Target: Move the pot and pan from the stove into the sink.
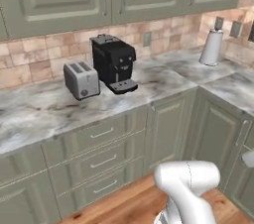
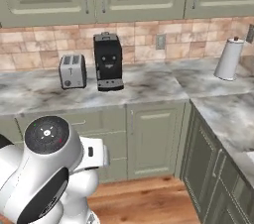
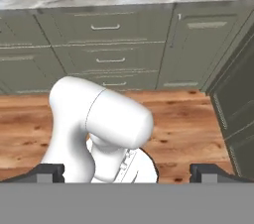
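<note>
The pot, the pan, the stove and the sink are out of view. In the hand view my gripper [image 3: 127,174] is open, its two dark fingertips [image 3: 49,172] standing far apart with nothing between them. It looks across the wooden floor [image 3: 193,119] toward the green lower cabinets and drawers [image 3: 106,44].
On the marble counter [image 1: 163,82] stand a silver toaster [image 1: 82,80], a black coffee machine [image 1: 114,62] and a paper towel roll [image 1: 212,47] in the corner. The counter turns toward me on the right [image 2: 233,114]. A small white sliver [image 1: 249,158] shows at its right edge.
</note>
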